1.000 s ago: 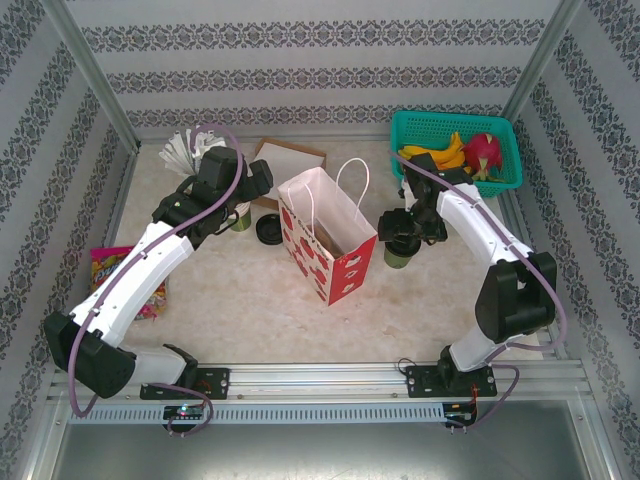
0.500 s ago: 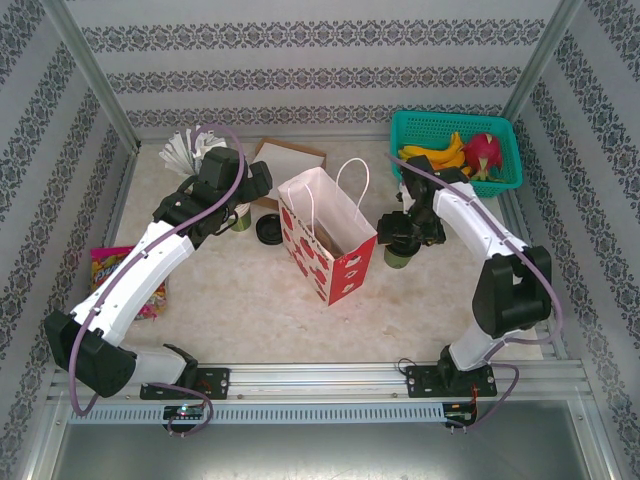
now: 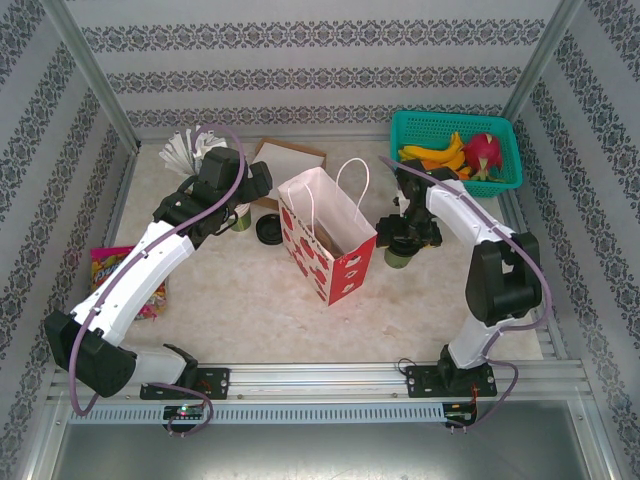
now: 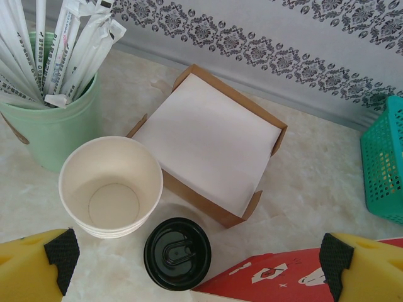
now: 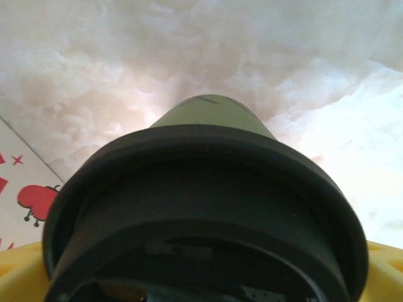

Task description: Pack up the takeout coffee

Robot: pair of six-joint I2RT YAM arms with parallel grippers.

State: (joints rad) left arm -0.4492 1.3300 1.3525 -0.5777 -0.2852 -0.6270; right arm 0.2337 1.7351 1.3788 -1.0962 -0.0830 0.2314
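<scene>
At centre right of the top view: small green-based paper cup with round black plastic lid (image 3: 398, 257), just right of the red-and-white paper bag (image 3: 330, 240) on the pale marbled worktop (image 3: 250, 290). Stands upright, lid up, long axis vertical. Straddled by the right gripper (image 3: 404, 240), jaws spread wide, no squeeze evident. Could tip toward the bag or shed the lid if pinched off-centre or high on the rim. Left gripper (image 4: 198, 255) jaws wide too, holding nothing, above an open lidless paper cup (image 4: 110, 185) and a loose black lid (image 4: 177, 253).
</scene>
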